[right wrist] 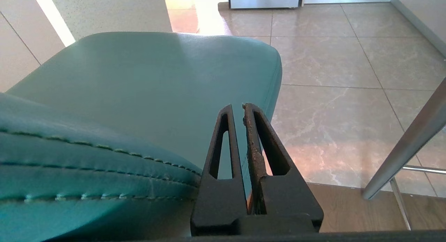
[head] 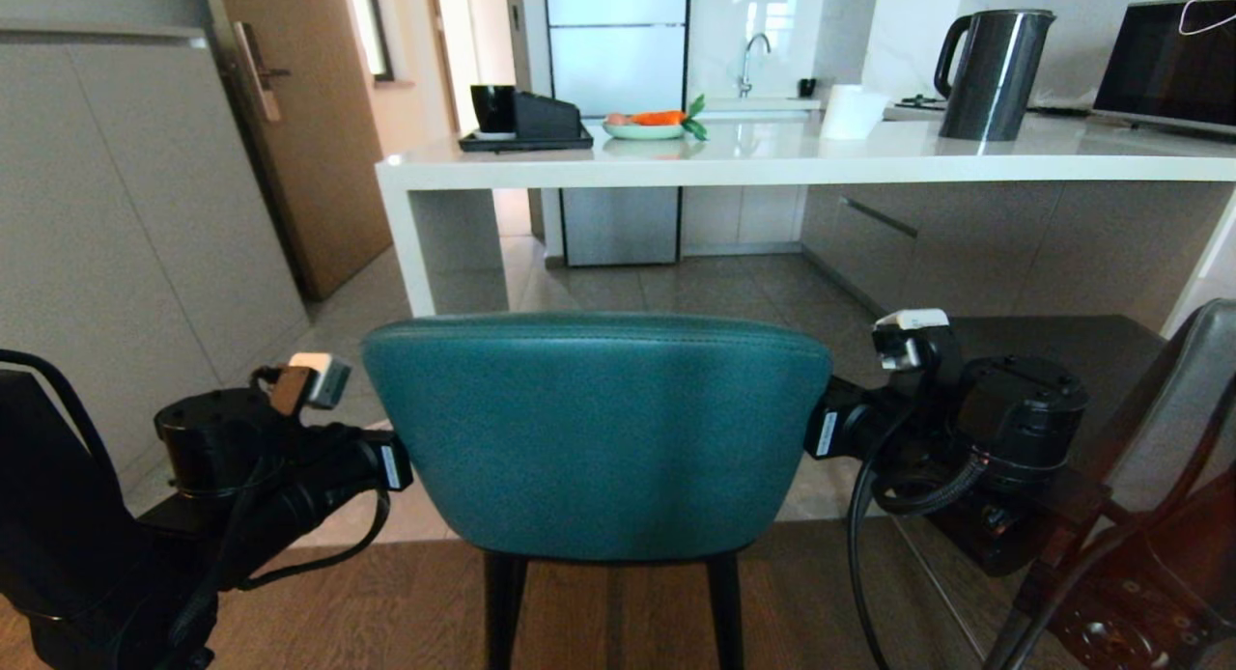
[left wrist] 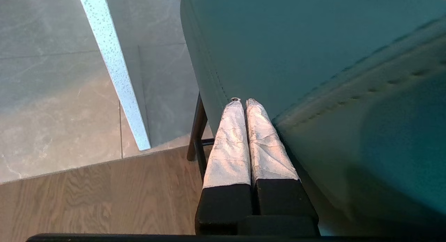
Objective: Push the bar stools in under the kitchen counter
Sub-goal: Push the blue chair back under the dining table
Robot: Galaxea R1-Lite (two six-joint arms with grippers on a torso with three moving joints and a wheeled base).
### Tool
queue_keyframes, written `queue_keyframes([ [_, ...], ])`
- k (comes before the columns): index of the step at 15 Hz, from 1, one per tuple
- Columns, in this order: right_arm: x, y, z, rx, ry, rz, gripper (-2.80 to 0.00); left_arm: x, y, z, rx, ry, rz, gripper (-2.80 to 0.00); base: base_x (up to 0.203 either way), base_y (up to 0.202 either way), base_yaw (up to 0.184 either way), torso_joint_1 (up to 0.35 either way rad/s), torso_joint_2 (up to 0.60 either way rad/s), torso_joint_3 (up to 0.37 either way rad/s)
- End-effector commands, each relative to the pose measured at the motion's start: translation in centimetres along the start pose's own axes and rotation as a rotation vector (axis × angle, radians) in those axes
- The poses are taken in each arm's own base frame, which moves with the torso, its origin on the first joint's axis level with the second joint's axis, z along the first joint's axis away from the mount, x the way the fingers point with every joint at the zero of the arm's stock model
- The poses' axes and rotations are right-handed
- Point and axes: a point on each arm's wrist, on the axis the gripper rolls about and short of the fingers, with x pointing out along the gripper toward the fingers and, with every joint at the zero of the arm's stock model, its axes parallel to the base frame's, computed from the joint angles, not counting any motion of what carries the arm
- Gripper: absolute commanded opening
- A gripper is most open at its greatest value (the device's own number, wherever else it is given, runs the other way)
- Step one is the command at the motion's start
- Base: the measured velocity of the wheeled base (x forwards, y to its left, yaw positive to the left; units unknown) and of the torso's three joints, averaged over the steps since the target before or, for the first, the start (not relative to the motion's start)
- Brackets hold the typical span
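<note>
Jaws, left: your left jaws (left wrist: 242,102) are clenched on nothing, tips together, lying against the left flank of the teal leather stool with the curved rounded backrest (head: 599,433).
Jaws, right: your right jaws (right wrist: 237,109) are drawn together too, holding nothing, only a thin slit between the black ribbed fingers (right wrist: 252,144); they sit against the stool's right flank.
Surface: the long glossy off-white stone-look counter (head: 772,163) stands ahead, well apart from the teal stool, with open tiled floor (head: 695,289) under it.
Second stool: the dark grey leather stool with the boxy backrest (head: 1193,400) waits at the far right edge, beside your right arm.
Step in hand: you look set to drive the teal stool forward, braced on both sides.
Doing it well: keep both arms level so the stool cannot twist; steer right of the white panel leg (head: 415,250); mind the seam where wood floor (head: 386,602) meets tile, since the thin black legs (head: 502,607) could catch and tip.
Tray: the black tray (head: 526,141) carries a black mug (head: 492,108) and a dark box.
Plate: the pale green plate (head: 642,130) holds what looks like a carrot.
Kettle: contents of the dark steel kettle (head: 995,71) cannot be seen.
</note>
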Motion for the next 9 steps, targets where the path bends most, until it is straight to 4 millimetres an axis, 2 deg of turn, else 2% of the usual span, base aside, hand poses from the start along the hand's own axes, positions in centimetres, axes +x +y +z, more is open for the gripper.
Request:
queue_keyframes([
  [1, 0.2, 0.1, 0.2, 0.003, -0.014, 0.003, -2.80, -0.3, -0.4, 0.8, 0.009, -0.058, -0.021, -2.80, 0.000, 0.000, 0.000, 0.000, 0.00, 0.000],
  [3, 0.2, 0.1, 0.3, 0.005, -0.018, 0.002, -2.80, 0.0, -0.3, 1.0, 0.026, -0.138, -0.030, -2.80, 0.000, 0.000, 0.000, 0.000, 0.00, 0.000],
  [5, 0.1, 0.1, 0.3, 0.004, -0.019, 0.002, -2.80, 0.3, 0.0, -0.2, 0.034, -0.096, -0.021, -2.80, 0.000, 0.000, 0.000, 0.000, 0.00, 0.000],
  [9, 0.1, 0.2, 0.3, 0.003, -0.017, 0.005, -2.80, 0.3, 0.2, -0.5, 0.032, -0.086, -0.013, -2.80, 0.000, 0.000, 0.000, 0.000, 0.00, 0.000],
])
